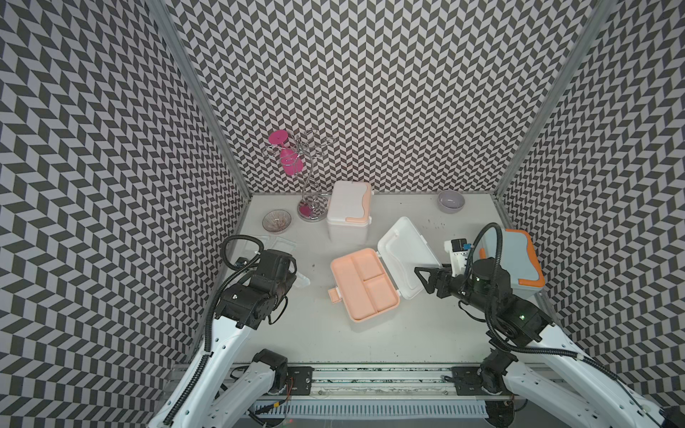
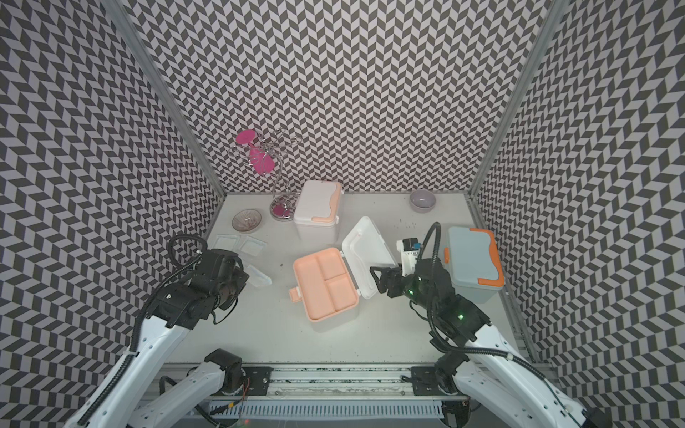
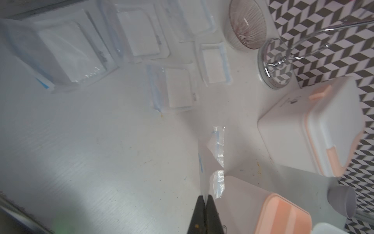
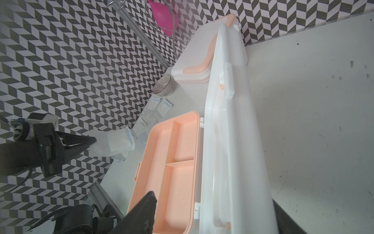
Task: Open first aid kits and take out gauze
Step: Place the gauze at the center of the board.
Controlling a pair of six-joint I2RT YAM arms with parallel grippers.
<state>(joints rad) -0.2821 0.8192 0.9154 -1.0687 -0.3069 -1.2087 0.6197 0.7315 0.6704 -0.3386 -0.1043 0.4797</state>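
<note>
Gauze pad (image 4: 119,141), a flat white square sealed in a clear wrapper with a blue edge strip, hangs clear of the table. It is pinched by one wrapper margin between the clenched fingers (image 3: 197,212) of the left gripper (image 3: 204,199). Beyond those fingertips five more pads lie flat on the table, one (image 3: 178,89) near, the others, such as this one (image 3: 141,34), farther off.

The right gripper (image 1: 422,281) has its fingers (image 4: 145,204) spread, straddling the free edge of the raised white lid (image 1: 407,255) of the open kit (image 1: 365,289). The finger on the tray side stands off the lid; whether the other touches it cannot be told. The peach tray (image 2: 326,285), divided into three compartments, lies well below and beyond that finger.

The table (image 1: 333,341) is off-white, scuffed and speckled, walled on three sides by grey-and-white chevron panels.

There are three kits:
- the open kit
- a closed white kit (image 1: 348,207) with peach trim, well beyond both sets of fingertips
- a closed blue kit (image 1: 519,259) with orange trim, behind the right fingers

Six pads show in all. There are two bowls, a ribbed glass bowl (image 1: 277,221) and a grey bowl (image 1: 451,201). One chrome stand (image 1: 313,211) carries one pink glass (image 1: 289,163).
</note>
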